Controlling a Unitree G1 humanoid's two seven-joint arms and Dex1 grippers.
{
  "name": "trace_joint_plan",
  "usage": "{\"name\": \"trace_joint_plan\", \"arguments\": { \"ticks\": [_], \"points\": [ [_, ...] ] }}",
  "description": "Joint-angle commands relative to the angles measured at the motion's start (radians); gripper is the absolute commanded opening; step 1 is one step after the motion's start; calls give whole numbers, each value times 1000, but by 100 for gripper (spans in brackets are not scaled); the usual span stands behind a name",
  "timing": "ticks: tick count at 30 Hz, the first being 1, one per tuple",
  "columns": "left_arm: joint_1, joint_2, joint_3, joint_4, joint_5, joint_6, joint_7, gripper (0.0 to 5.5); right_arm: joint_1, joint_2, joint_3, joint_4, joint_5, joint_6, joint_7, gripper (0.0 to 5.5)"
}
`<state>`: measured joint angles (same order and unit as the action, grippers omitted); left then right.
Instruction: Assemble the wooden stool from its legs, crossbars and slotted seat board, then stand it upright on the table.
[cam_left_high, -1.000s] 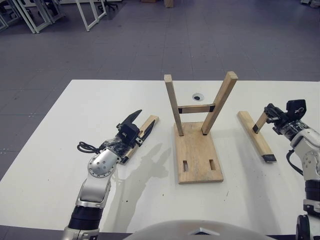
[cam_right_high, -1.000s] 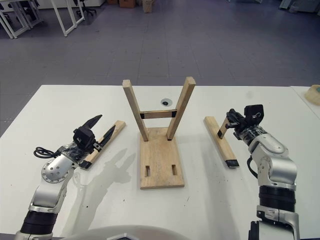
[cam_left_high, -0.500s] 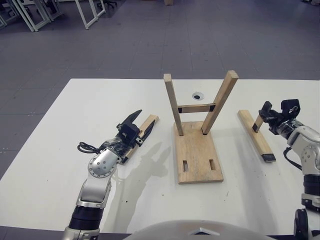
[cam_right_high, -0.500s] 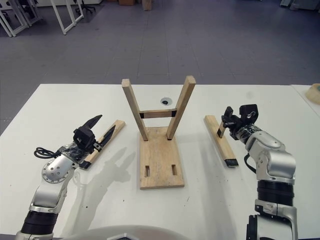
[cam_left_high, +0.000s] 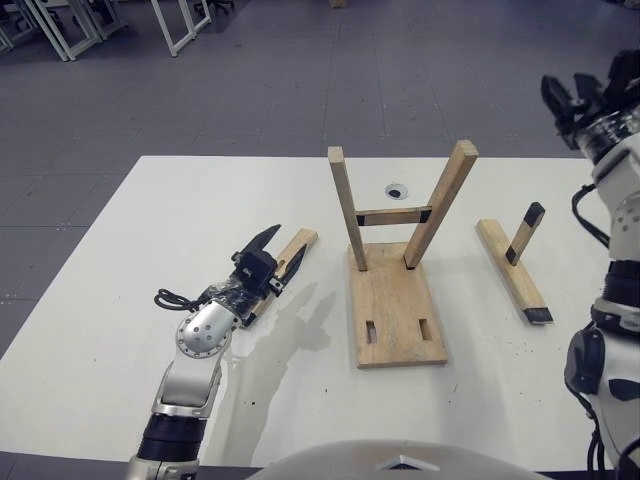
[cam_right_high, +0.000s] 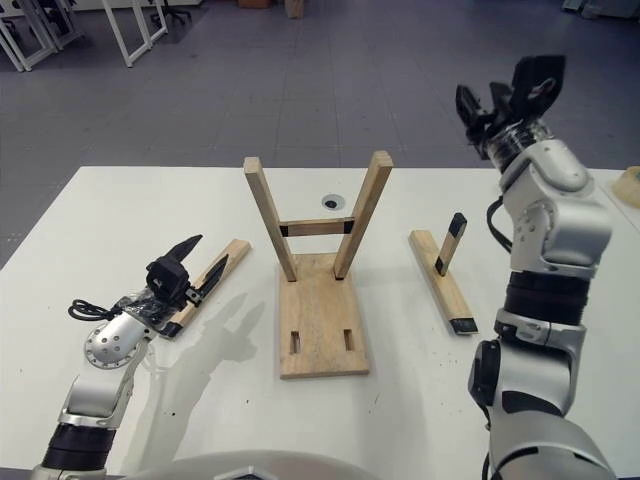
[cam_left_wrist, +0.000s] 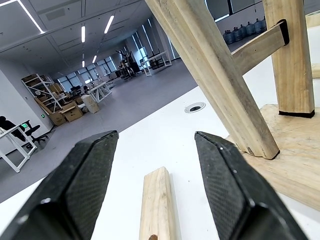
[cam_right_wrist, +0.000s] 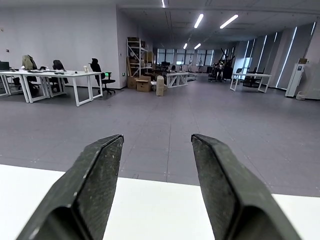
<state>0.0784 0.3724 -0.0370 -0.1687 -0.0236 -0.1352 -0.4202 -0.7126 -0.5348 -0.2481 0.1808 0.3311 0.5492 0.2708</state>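
The slotted seat board lies flat in the middle of the table, with two legs joined by a crossbar standing in its far slots. A third leg with a short crossbar sticking up lies to its right, and a fourth leg lies to its left. The left jaws hover part open above the fourth leg, clamping nothing; the right jaws hang half open and empty high above the table's right side.

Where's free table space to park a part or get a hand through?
Bare: far-left table corner beyond the left gripper; strip between the loose leg and seat board; near edge in front of the board. Tighter: between the board and the right leg-and-crossbar piece.
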Motion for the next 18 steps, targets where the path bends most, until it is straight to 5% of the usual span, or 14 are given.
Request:
{"name": "trace_joint_plan", "arguments": {
  "ticks": [1, 9, 18],
  "points": [
    [-4, -3, 0, 9, 9, -5, 7, 281, 113, 38, 62, 253, -79, -105, 43, 252],
    [-2, -12, -7, 35, 10, -7, 10, 281, 115, 41, 69, 386, -100, -152, 83, 252],
    [6, -10, 0, 39, 16, -14, 19, 281, 33, 29, -70, -6, 29, -32, 10, 252]
  ]
}}
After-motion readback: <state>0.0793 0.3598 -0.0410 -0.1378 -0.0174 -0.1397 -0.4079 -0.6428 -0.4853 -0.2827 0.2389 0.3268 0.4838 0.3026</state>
